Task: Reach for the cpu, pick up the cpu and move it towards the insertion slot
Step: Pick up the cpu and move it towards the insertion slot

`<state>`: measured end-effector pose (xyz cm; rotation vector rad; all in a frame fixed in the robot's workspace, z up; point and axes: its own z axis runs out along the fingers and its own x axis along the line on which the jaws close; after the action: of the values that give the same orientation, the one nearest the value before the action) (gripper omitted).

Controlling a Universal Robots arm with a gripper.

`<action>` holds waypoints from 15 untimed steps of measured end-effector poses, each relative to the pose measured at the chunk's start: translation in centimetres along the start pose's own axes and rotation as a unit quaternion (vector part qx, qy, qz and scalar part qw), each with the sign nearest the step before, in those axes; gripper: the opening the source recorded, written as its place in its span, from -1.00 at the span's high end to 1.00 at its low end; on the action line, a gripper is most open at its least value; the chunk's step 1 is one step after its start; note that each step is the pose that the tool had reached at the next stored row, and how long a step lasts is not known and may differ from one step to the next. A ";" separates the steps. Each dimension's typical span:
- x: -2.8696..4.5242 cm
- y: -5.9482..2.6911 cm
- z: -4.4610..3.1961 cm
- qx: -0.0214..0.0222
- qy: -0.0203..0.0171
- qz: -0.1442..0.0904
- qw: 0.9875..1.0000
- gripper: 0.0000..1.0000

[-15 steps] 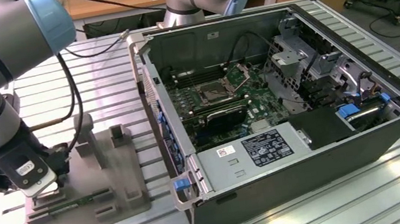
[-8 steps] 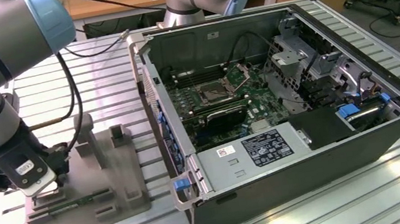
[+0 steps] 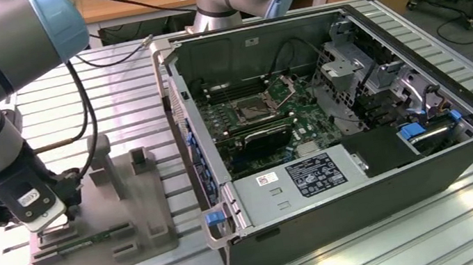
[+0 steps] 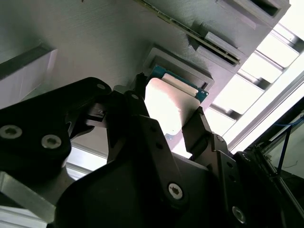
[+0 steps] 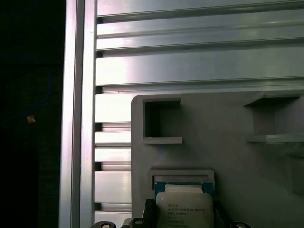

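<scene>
The cpu [image 5: 184,211], a small thin square chip with a silvery-white metal top on a green board, lies flat with its metal face up (being square, it has no long axis); in both wrist views its edges run parallel to the frame of the shallow square recess [image 5: 183,172] that holds it. That recess belongs to the grey plastic fixture [image 3: 150,215], which sits at the lower left of the exterior view on the ribbed aluminium table [image 3: 404,248]. A long green memory stick [image 3: 92,237] rests in another of its grooves. The black gripper [image 4: 169,99] stands over the recess; its fingers [image 4: 199,128] are drawn narrow against two opposite edges of the chip. The insertion slot [image 3: 252,110], a square silver-framed socket with a dark centre, lies well apart inside the open black computer case [image 3: 369,204] at the frame's centre.
</scene>
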<state>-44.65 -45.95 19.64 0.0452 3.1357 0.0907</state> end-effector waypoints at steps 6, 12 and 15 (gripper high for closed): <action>0.00 0.00 -0.09 0.000 0.000 0.000 1.000 -0.09; 0.00 0.01 -0.23 0.000 0.000 0.000 1.000 -0.09; 0.00 0.02 -0.31 0.000 0.000 0.000 1.000 -0.09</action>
<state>-44.65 -45.95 19.95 0.0452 3.1357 0.0907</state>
